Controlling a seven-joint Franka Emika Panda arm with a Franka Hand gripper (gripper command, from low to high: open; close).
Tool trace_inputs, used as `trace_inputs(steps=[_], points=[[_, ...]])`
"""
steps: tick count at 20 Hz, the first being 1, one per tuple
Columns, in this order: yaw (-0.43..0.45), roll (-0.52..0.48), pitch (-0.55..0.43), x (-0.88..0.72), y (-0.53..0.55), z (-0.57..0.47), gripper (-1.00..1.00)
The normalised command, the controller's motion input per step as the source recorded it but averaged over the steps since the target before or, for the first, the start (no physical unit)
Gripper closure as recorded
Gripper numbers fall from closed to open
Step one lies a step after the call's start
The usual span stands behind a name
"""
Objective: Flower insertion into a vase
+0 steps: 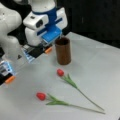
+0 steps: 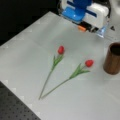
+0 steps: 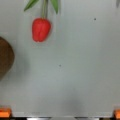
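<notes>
The gripper hangs above the desk, its orange-tipped fingers spread wide apart, holding nothing. The brown vase stands upright and empty just beside it. Two red tulips lie flat on the desk nearby.

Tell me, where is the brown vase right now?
The vase stands upright on the white table in both front views, empty, just below the raised gripper. The nearer tulip lies flat on the table close beside it.
</notes>
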Motion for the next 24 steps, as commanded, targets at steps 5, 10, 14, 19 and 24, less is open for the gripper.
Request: trace_inputs(steps=[5,10,14,19,24], points=[[0.108,0.004,0.066,0.08,0.02,-0.11,-1.0],[0.088,0.026,0.021,0.17,0.08,-0.19,-1.0],[0.061,0.043,0.007,0.23,0.11,-0.14,-1.0],[-0.004,0.015,0.043,0.34,0.08,-0.16,-1.0],[-0.051,0.002,0.043,0.5,0.04,-0.24,-1.0]])
